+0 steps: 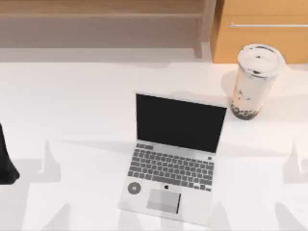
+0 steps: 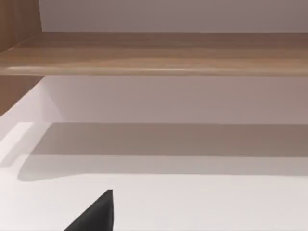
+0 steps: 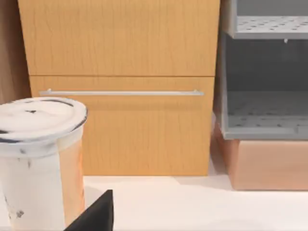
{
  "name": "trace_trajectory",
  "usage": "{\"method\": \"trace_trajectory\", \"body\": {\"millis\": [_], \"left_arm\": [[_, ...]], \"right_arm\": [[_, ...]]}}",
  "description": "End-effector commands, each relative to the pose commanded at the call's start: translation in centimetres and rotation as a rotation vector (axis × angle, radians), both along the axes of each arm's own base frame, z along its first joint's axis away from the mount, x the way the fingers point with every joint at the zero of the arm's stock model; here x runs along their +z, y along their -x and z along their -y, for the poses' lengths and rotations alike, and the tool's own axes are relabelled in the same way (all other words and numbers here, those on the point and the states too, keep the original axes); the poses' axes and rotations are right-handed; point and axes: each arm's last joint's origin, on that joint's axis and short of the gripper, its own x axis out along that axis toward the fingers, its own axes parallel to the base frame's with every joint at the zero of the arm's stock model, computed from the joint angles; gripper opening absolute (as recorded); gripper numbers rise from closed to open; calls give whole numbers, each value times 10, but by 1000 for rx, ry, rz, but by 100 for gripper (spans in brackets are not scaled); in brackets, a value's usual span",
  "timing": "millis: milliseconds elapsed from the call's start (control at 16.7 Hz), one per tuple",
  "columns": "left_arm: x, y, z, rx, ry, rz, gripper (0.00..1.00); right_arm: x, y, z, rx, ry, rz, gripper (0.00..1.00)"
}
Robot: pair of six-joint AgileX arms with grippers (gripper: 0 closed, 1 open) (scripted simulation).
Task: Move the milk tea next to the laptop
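**Top view: cup stood far back, nothing yet gripped**

Top view showed the milk tea (image 1: 253, 82) upright at the far right of the table (image 1: 72, 106), well apart from the open laptop (image 1: 175, 159) near the middle. Just behind the cup rose a wooden cabinet (image 1: 262, 33). My left arm (image 1: 6, 161) sat at the table's left edge, idle; whether its fingers were open or closed could not be told. In the right wrist view the cup (image 3: 41, 159) loomed close, with a dark tip of my right gripper (image 3: 96, 214) in the foreground and a drawer handle (image 3: 120, 92) behind; its finger state could not be told either.

The main risk, I judged, was the tall, narrow cup tipping: a push against its upper wall or sealed lid could topple it toward the cabinet or the laptop's screen. A squeeze on thin plastic might also buckle it.

Room looked tight behind the cup, beside the cabinet front. Bare table lay open to the laptop's right and in front of the cup.
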Motion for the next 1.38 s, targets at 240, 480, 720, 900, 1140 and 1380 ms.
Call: {"method": "trace_trajectory", "body": {"millis": [240,480,720,900,1140,1380], "left_arm": [[0,0,0,0,0,0,100],[0,0,0,0,0,0,100],[0,0,0,0,0,0,100],[0,0,0,0,0,0,100],[0,0,0,0,0,0,100],[0,0,0,0,0,0,100]], "right_arm": [[7,0,-1,4,-10,-16,100],[39,-8,-7,20,-51,-119,100],[77,-39,-21,33,-87,-319,100],[97,-80,-42,32,-91,-493,100],[100,-140,-81,15,-63,-700,100],[84,-185,-118,-8,-20,-843,100]]}}
